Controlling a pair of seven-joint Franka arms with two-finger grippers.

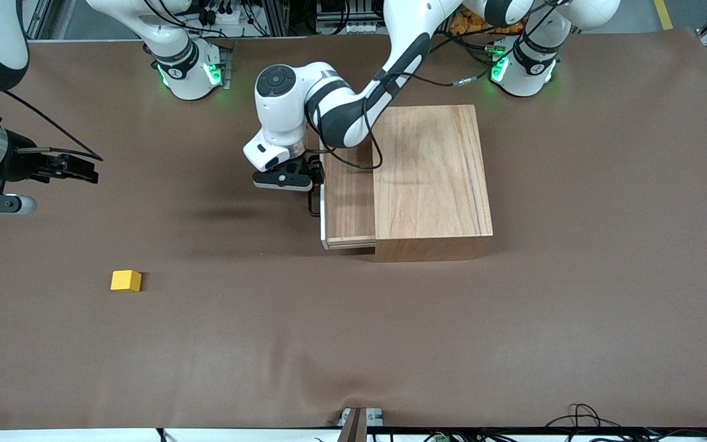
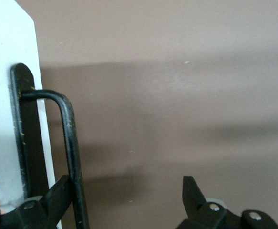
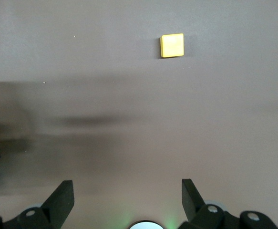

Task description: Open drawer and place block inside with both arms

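Note:
The wooden box (image 1: 430, 178) stands mid-table. Its drawer (image 1: 348, 196) is pulled partly out toward the right arm's end, and what shows of its inside is bare. The left gripper (image 1: 310, 178) is at the drawer's white front (image 2: 7, 95), open. The black loop handle (image 2: 71, 143) runs just inside one finger (image 2: 57, 194); the other finger (image 2: 192, 191) is well clear of it. The yellow block (image 1: 126, 280) lies on the table nearer the front camera, toward the right arm's end. The right gripper (image 1: 80, 169) hangs open and empty above the table, with the block (image 3: 172, 45) ahead of it.
The brown cloth covers the whole table (image 1: 513, 319). The arms' green-lit bases (image 1: 191, 70) stand along the edge farthest from the front camera. Cables lie at the table's near edge (image 1: 580, 417).

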